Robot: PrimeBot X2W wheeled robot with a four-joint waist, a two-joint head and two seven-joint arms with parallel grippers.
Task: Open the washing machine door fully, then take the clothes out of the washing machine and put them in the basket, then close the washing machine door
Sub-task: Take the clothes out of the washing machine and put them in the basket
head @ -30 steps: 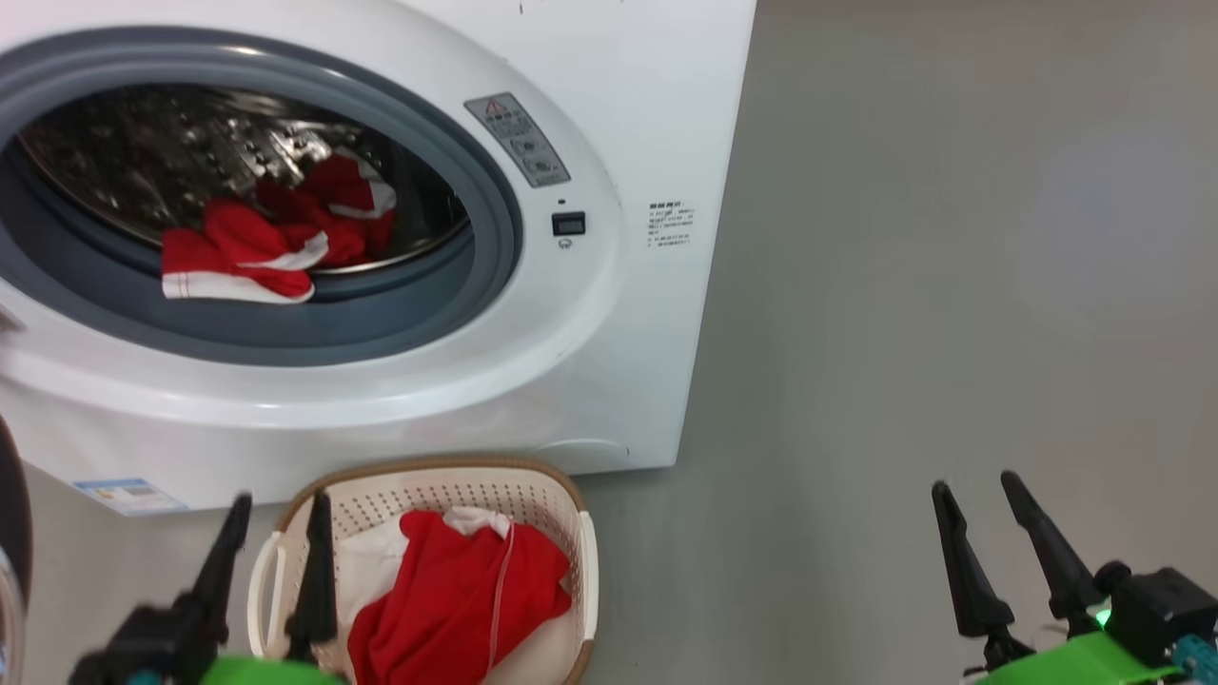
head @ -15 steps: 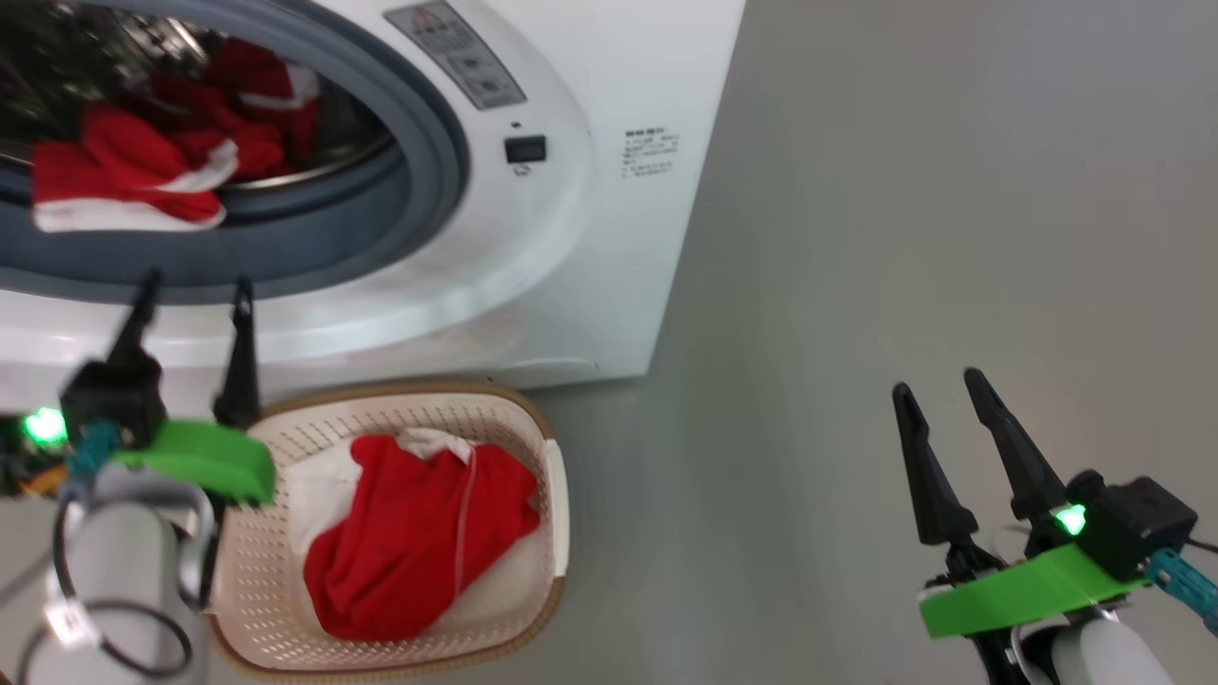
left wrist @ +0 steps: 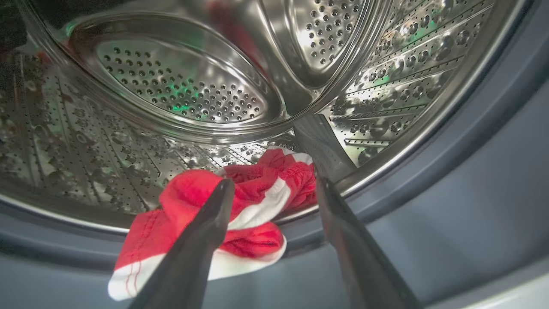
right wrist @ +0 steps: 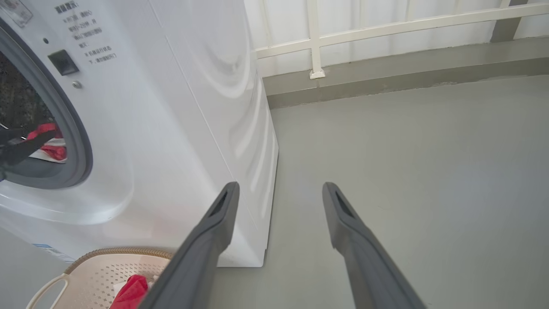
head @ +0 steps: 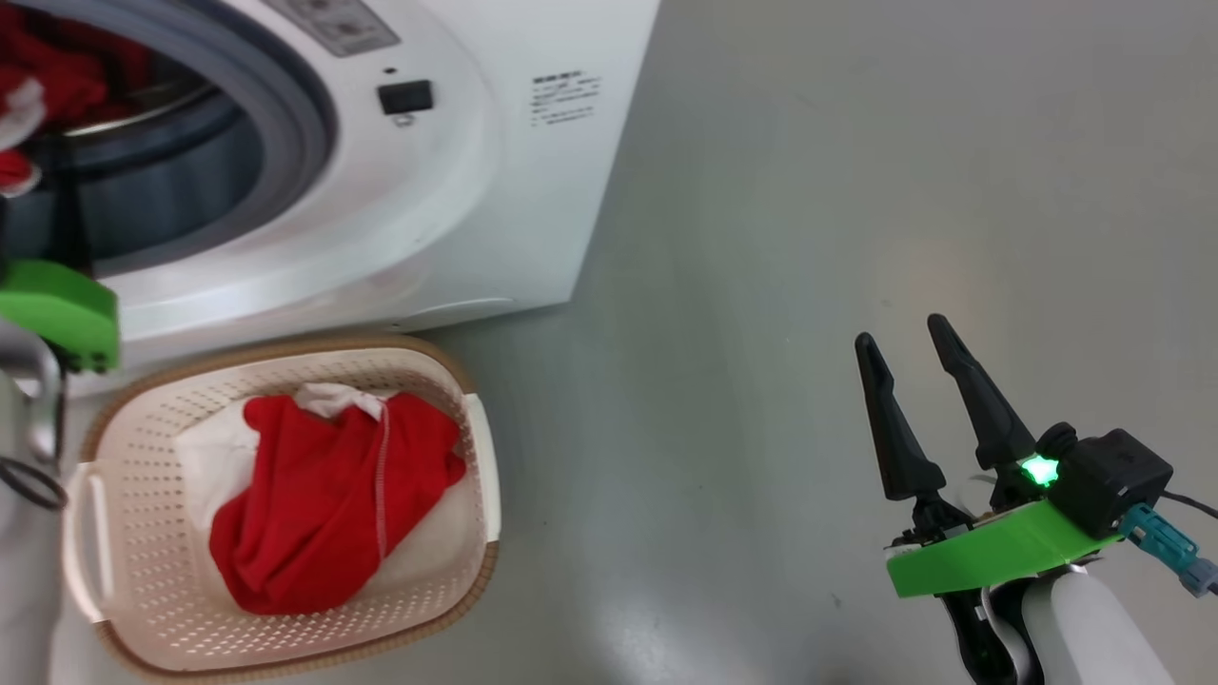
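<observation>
**A:** Left gripper (left wrist: 274,182) first: how do its fingers stand?

**B:** Spread wide, with nothing pinched. Its wrist view looks into the drum (left wrist: 180,94), and the two dark fingers frame a red garment (left wrist: 253,191) with white stripes. Whether the tips touch the cloth I cannot tell.

**A:** Where does that garment lie?

**B:** At the drum's front lip, its white-trimmed hem spilling onto the grey rubber gasket (left wrist: 472,171). The perforated steel behind it shines, with green glints.

**A:** And the other clothes?

**B:** A second red garment (head: 314,504) lies crumpled over a pale piece (head: 205,457) in the basket (head: 133,571). The basket stands on the floor just in front of the washing machine (head: 457,190), below its opening.

**A:** Any writing?

**B:** Several lines of small print (head: 566,95) on the white front, to the right of a small black square socket (head: 404,97). A grey sticker (head: 333,24) sits on the ring above it. The right wrist view catches a blue-and-white label (right wrist: 47,251) low on the front. None of it is legible.

**A:** Right gripper (head: 900,330)?

**B:** Wide open as well and empty, held over bare floor (head: 809,190) well to the right of the machine.

**A:** The room?

**B:** The floor is smooth, grey and a little glossy. Behind the machine a low grey kerb (right wrist: 386,77) runs under a white panelled wall (right wrist: 429,49) crossed by a white rail (right wrist: 386,31).
</observation>
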